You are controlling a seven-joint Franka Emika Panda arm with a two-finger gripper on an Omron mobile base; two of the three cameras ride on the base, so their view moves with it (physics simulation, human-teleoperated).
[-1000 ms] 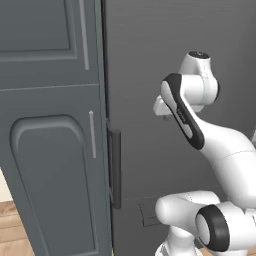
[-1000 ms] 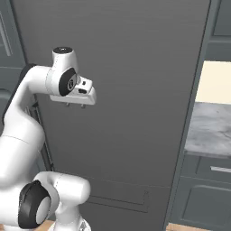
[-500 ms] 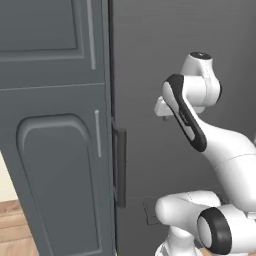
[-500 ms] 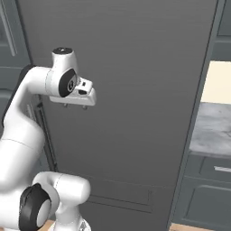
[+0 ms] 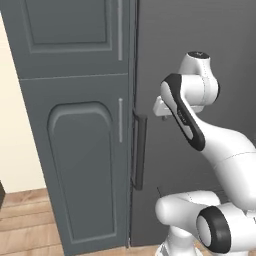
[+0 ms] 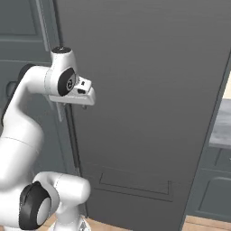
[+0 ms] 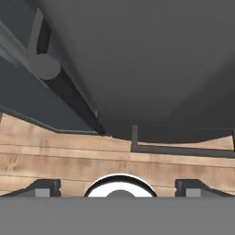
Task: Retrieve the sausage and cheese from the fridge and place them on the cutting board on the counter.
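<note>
While claw spread, nothing held; fridge matte dark grey, door flat, black bar handle.

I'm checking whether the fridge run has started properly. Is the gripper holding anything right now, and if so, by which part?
Nothing is held. The gripper is open, its fingertips wide apart with only floor and part of the robot's own body between them, and it hangs in front of the closed fridge, clear of the handle.
</note>
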